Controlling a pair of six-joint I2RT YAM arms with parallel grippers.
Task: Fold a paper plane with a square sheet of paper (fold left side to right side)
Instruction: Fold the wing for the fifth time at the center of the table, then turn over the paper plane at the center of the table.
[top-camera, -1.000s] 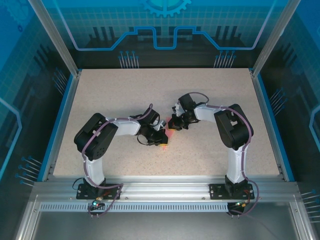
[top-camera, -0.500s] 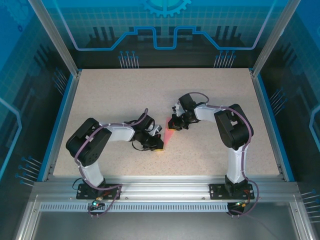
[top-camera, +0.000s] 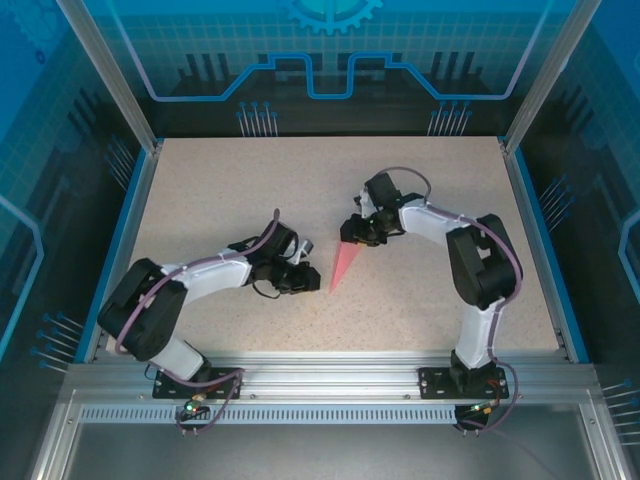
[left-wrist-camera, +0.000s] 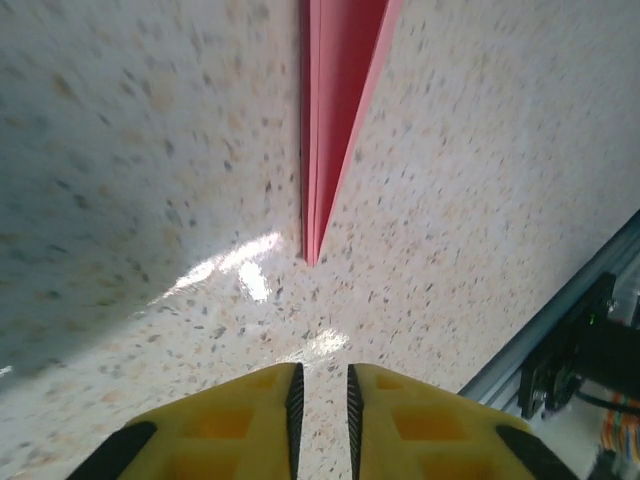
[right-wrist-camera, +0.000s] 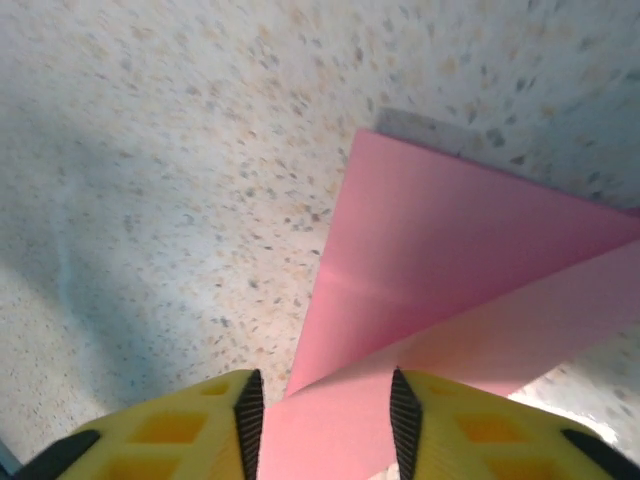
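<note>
The right gripper (right-wrist-camera: 322, 425) has its yellow fingers (right-wrist-camera: 170, 440) well parted. The wide end of the plane (right-wrist-camera: 470, 270) lies flat between them, and the pads do not press on it, so this grip is released. The left gripper (left-wrist-camera: 320, 410) has its fingers (left-wrist-camera: 230, 425) only a little apart, with a narrow slit of bare table (left-wrist-camera: 120, 150) between them and nothing held. The sharp tip of the plane (left-wrist-camera: 335, 100) points toward this slit and stops a little ahead of it, not touching.

From above, the plane (top-camera: 342, 266) lies flat near the middle of the table (top-camera: 220, 190) as a slim triangle. Its wide end is far, under the right gripper (top-camera: 352, 234), and its tip is near, just beside the left gripper (top-camera: 303, 279).

The left arm bends out toward the left edge, and its forearm reaches right, low over the table. The right arm rises from its base, bends at the elbow on the right side, and reaches left and slightly far to the plane.
</note>
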